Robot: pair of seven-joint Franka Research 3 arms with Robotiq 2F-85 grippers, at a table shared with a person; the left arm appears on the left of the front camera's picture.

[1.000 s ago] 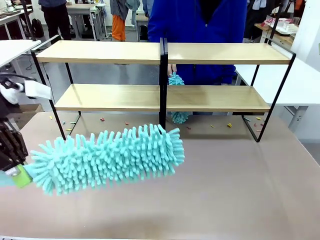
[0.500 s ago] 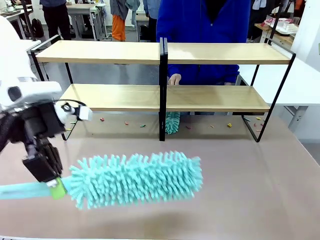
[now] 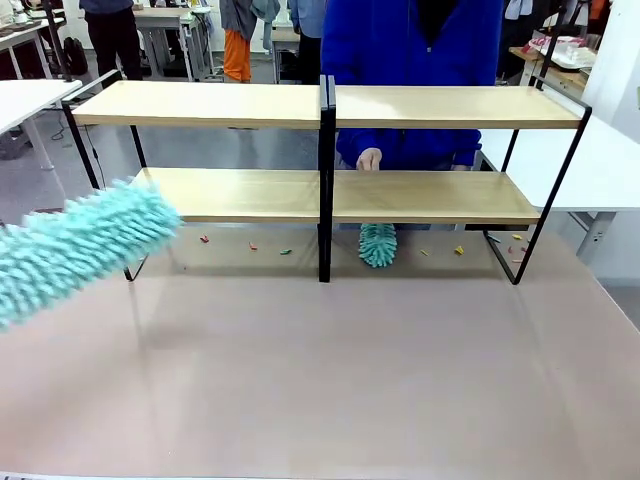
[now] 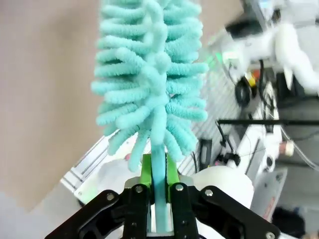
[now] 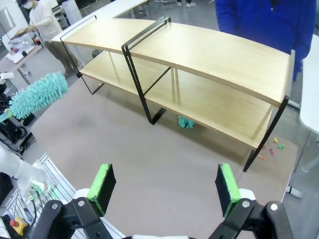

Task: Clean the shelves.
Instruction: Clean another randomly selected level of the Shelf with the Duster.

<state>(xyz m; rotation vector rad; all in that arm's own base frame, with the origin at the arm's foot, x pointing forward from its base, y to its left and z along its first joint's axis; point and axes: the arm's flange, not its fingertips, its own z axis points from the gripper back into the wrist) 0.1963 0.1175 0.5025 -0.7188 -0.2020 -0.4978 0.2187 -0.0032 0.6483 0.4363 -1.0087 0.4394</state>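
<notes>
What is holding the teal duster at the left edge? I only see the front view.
Observer: The left gripper is shut on the duster, its flat handle clamped between the green pads.
Operator: And the right gripper?
Observer: The right gripper is open and holds nothing.
Operator: Where is it aimed?
Observer: From above, down across the table toward the shelves.
</notes>
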